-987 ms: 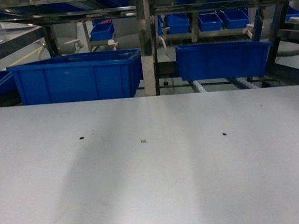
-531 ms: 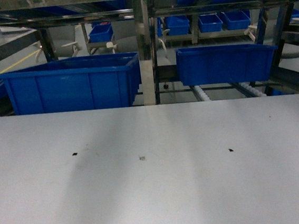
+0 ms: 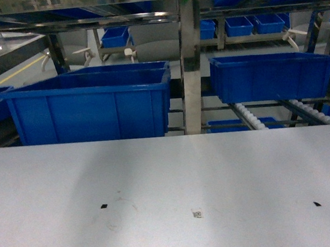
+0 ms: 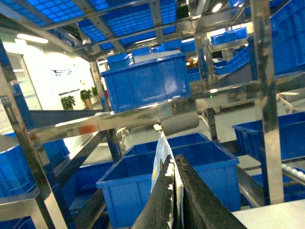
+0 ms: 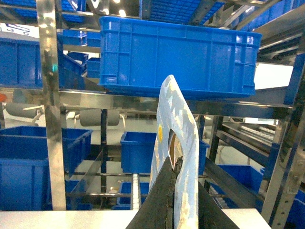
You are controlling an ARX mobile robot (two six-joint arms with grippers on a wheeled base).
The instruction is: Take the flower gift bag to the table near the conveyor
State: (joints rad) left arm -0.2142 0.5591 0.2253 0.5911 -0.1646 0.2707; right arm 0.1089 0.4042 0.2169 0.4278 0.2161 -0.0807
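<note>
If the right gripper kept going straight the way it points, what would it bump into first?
Probably the steel conveyor frame under the big blue bin. The right gripper, shut on the flower gift bag, aims there, though depth is hard to judge.

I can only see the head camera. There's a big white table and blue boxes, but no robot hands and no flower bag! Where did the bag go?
Observer: The right wrist camera shows it. The right gripper is pinching the top edge of the flower gift bag.
Operator: What's the other hand doing?
Observer: The left gripper is shut on a separate bag, so only the right arm holds this one.
Operator: Is it on the table yet?
Observer: Not yet, the head camera shows the table empty. A strip of the table shows low in the right wrist view, with the conveyor behind.
</note>
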